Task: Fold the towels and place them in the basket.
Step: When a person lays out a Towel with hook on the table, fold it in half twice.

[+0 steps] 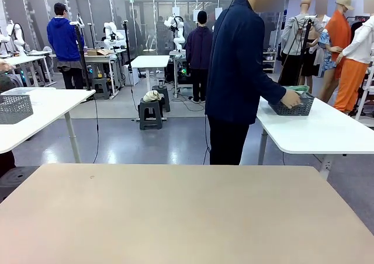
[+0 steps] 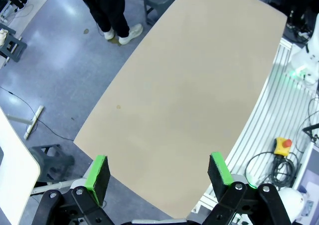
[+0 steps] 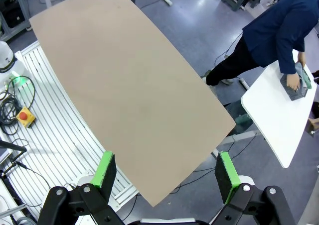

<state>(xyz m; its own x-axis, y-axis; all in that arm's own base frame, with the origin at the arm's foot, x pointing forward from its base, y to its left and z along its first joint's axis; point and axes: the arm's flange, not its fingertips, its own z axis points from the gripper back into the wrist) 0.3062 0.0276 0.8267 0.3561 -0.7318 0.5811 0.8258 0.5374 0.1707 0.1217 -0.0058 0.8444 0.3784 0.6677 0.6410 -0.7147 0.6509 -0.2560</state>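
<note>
The basket [image 1: 290,107] stood on a white bench [image 1: 327,132] off to the right, well apart from the tan bench [image 1: 175,217]. Its long side ran roughly across the front view, along the white bench's far edge. A strip of mint green showed above its rim, probably a towel [image 1: 299,89], though it was too small to be sure. A person [image 1: 236,71] in a dark blue jacket stood at the left end of the white bench and leaned over it, with one hand [image 1: 290,99] on the basket.

The left tool [image 2: 158,169] and the right tool [image 3: 165,169] both hung over the near edge of the tan bench. Their green pads stood wide apart, with nothing between them.

Between the two benches lay a glossy grey floor [image 1: 146,141]. Farther back, a dark stool [image 1: 150,113] carried a pale cloth [image 1: 153,95]. Another white bench [image 1: 41,109] at the left held a second mesh basket [image 1: 14,108].
</note>
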